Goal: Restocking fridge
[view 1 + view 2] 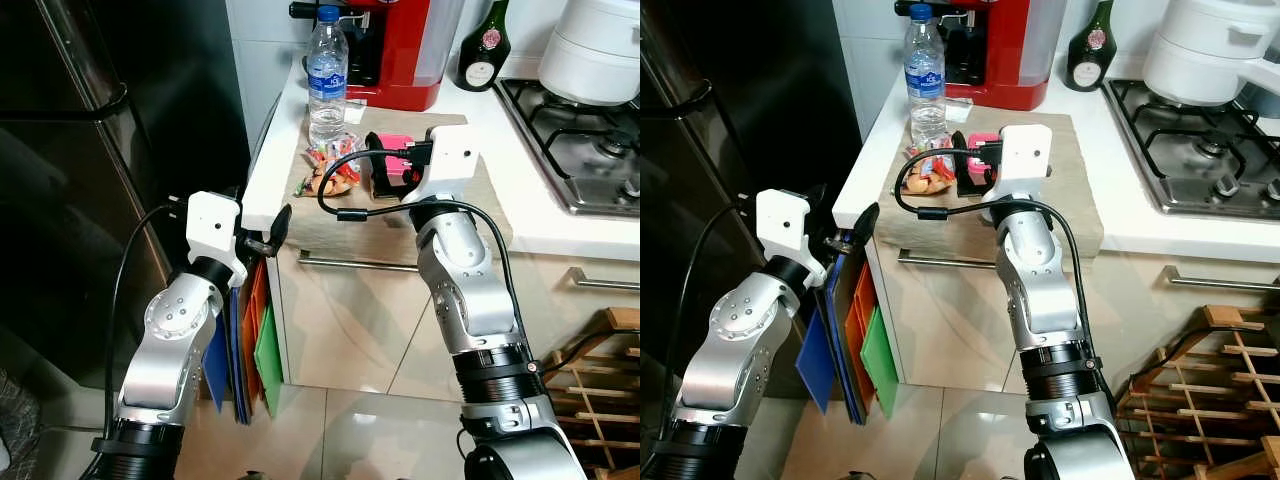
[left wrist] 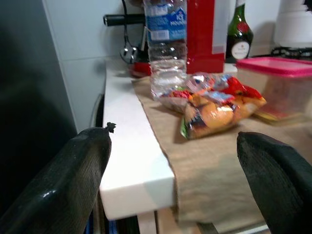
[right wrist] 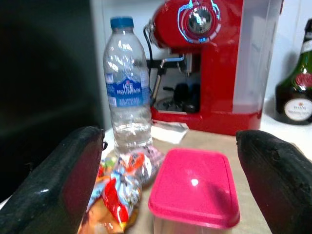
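A shut black fridge point(image 1: 90, 200) stands on the left. On the beige mat point(image 1: 460, 215) on the white counter are a clear water bottle point(image 1: 327, 75), a bag of colourful snacks point(image 1: 328, 168) and a pink-lidded tub point(image 3: 194, 187). My right gripper point(image 1: 392, 168) hovers open just before the tub, its fingers point(image 3: 53, 180) spread wider than the lid, holding nothing. My left gripper point(image 1: 268, 236) is open and empty at the counter's front left corner, level with the edge, pointing toward the snack bag point(image 2: 219, 105).
Behind the mat stand a red coffee machine point(image 1: 405, 50) and a dark green bottle point(image 1: 484, 45). A gas hob point(image 1: 580, 140) with a white pot point(image 1: 600, 45) lies to the right. Coloured boards point(image 1: 255, 345) lean between fridge and cabinet. A wooden rack point(image 1: 600, 390) sits low right.
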Controlling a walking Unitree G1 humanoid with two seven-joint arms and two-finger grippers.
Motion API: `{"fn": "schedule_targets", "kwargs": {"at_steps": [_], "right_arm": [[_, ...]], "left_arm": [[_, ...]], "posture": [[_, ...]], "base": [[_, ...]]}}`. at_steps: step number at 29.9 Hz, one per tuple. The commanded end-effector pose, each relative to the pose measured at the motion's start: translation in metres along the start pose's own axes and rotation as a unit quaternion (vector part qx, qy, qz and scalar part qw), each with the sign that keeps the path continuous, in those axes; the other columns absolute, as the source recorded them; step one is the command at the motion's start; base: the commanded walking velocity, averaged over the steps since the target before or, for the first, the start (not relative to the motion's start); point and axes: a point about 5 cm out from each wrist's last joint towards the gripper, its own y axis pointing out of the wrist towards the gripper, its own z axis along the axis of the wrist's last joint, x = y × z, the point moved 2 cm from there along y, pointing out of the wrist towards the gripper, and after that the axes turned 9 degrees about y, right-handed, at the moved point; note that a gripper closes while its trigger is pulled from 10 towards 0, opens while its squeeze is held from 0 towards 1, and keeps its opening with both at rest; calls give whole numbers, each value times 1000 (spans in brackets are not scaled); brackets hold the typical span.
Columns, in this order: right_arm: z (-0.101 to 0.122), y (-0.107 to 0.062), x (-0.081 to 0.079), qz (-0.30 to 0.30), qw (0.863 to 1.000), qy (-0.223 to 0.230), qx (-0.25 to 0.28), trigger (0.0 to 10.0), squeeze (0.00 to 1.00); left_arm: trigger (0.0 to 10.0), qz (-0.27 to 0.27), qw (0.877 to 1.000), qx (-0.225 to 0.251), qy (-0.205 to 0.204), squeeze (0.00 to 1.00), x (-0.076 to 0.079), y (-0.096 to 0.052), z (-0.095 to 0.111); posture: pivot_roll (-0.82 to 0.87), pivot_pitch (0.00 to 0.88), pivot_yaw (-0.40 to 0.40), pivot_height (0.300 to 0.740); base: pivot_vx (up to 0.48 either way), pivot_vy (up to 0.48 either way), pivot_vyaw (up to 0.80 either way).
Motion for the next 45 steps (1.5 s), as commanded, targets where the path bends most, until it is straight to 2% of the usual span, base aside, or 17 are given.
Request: {"fn": "schedule_targets", "kwargs": {"at_steps": [1,7,21,24,27,39,45], "right_arm": [[5,4,-1,-14,1000,10,-8,10000,0],[0,9,3,-42,997,39,-44,10000,0],[7,18,0,-63,995,27,-76,10000,0],[9,21,-3,-68,991,57,-101,10000,0],[10,22,-3,-74,990,56,-111,10000,0],[4,26,-3,-82,984,50,-149,10000,0],[-6,26,-4,-77,979,54,-180,10000,0]], "left_arm": [[10000,-12,1000,6,-1,0,3,-1,5],[10000,-30,999,12,1,0,10,-3,8],[10000,-36,999,14,-5,0,15,-3,11],[10000,-57,998,25,-10,0,22,-1,14],[10000,-70,997,30,1,0,26,0,13],[10000,-65,997,29,-14,0,30,3,11],[10000,-80,996,41,-11,0,35,2,13]], "posture": [[10,0,8,740],[12,0,14,740],[7,0,14,740],[-10,0,25,740],[-21,0,27,740],[-21,0,9,740],[-20,0,4,740]], "base": [[0,0,0],[0,0,0],[0,0,0],[0,0,0],[0,0,0],[0,0,0],[0,0,0]]}}
